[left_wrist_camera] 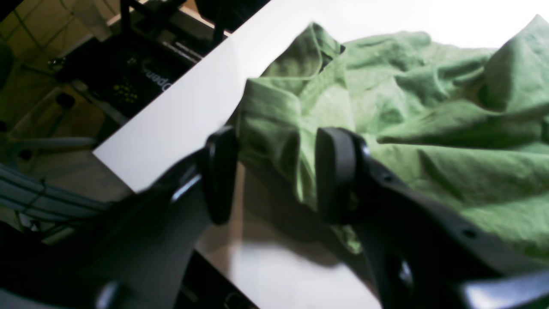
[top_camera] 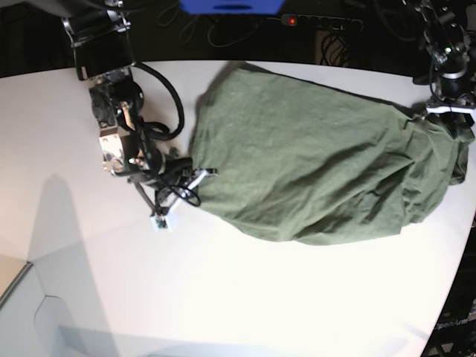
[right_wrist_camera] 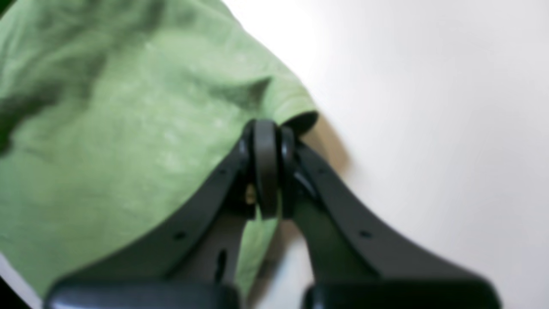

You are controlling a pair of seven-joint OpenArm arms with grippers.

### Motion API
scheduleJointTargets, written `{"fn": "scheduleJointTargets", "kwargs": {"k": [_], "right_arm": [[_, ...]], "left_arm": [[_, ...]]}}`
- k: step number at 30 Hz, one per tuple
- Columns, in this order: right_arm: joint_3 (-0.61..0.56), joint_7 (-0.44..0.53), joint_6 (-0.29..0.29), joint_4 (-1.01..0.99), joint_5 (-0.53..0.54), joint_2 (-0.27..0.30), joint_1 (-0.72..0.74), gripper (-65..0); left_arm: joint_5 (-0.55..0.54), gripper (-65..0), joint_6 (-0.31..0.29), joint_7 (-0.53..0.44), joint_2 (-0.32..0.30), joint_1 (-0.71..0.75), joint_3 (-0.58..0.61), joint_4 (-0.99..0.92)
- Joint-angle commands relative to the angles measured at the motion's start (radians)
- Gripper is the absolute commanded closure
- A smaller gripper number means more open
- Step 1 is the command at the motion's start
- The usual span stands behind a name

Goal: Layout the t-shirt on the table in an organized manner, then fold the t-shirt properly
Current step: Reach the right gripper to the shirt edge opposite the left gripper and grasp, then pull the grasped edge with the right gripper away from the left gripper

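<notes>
shirt: the t-shirt point(top_camera: 320, 178) lies rumpled across the far right of the table point(top_camera: 223, 297); one end reaches the right edge | right gripper point(right_wrist_camera: 266, 171): jaws pinched together on a hem corner | left gripper point(left_wrist_camera: 274, 176): jaws apart, a fold of cloth between them, hold unclear

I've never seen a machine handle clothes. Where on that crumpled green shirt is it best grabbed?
Probably at a hem edge of the olive-green cotton t-shirt, coming in sideways from the bare white table: the folded rim lifts off the surface, giving thin jaws something to pinch, as the right gripper does.
</notes>
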Motion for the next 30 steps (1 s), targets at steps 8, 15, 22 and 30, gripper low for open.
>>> {"fn": "scheduleJointTargets", "kwargs": {"k": [8,15,22,30], "right_arm": [[-0.008,-0.004,0.002,0.416,0.012,0.058,-0.072,0.0],[-0.150,-0.004,0.169,0.553,0.012,0.088,-0.254,0.0],[-0.447,-0.005,0.169,0.449,-0.067,0.129,-0.268,0.0],[-0.689,-0.005,0.169,0.317,-0.333,0.124,-0.273,-18.5]], "left_arm": [[0.002,-28.4,0.004,-0.024,-0.004,0.005,-0.009,0.015],[0.008,-28.4,0.004,-0.024,-0.010,-0.003,-0.009,0.015],[0.010,-28.4,0.004,-0.024,-0.012,-0.018,-0.006,0.015],[0.010,-28.4,0.004,-0.024,-0.009,-0.018,-0.006,0.015]]}}
